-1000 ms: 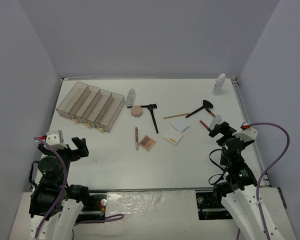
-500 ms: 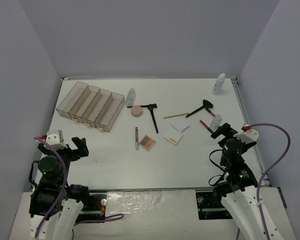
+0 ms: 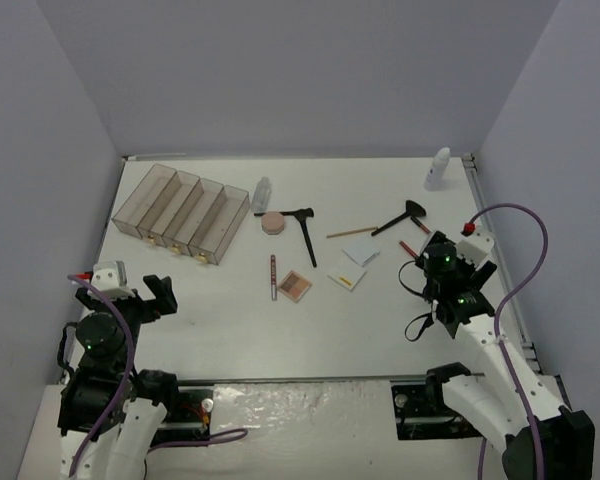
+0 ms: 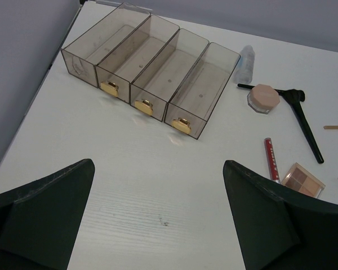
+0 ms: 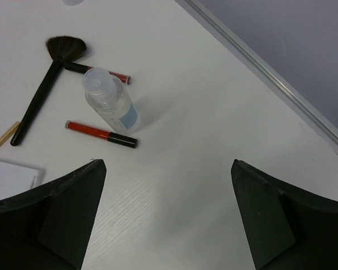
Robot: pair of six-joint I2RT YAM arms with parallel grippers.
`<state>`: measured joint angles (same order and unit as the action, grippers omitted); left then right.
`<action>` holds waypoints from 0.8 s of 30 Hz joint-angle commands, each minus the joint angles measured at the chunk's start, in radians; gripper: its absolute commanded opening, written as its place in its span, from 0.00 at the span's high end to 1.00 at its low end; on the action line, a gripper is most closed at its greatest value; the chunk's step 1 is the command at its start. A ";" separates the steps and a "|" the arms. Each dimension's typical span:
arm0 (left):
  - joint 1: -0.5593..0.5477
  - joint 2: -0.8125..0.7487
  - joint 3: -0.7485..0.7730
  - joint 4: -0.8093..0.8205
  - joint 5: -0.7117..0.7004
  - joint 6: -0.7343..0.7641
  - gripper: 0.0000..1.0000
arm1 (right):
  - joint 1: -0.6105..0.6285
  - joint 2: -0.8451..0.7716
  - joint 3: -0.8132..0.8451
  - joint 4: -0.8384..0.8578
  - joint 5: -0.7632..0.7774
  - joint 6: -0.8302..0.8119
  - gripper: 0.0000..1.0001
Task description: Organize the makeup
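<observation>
Pinch the clear bottle (image 5: 111, 104) across its round body, below the cap: likely light, rigid, slippery. Right gripper (image 5: 168, 164) spread apart, empty; left gripper (image 4: 159, 164) too.

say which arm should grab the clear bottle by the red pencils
Right. The right gripper is open with the bottle close ahead of it; the left gripper faces the tray, far from the bottle.

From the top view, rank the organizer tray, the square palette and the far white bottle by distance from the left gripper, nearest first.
1. The organizer tray, far left, ahead of the left gripper.
2. The square palette, mid-table.
3. The white bottle, far right corner.
</observation>
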<state>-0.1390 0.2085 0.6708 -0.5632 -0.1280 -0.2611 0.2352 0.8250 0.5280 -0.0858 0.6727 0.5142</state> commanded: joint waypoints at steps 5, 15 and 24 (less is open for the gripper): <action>-0.014 0.004 0.007 0.065 0.000 0.020 0.03 | -0.024 0.211 0.063 0.305 -0.076 -0.133 0.17; -0.028 -0.006 0.007 0.065 -0.001 0.022 0.03 | -0.151 0.312 -0.032 0.571 -0.344 -0.276 0.18; -0.030 -0.006 0.007 0.066 -0.002 0.022 0.03 | -0.212 0.429 -0.002 0.625 -0.497 -0.350 0.21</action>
<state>-0.1642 0.1894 0.6708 -0.5632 -0.1287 -0.2505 0.0271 1.1892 0.4834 0.4372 0.2754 0.2267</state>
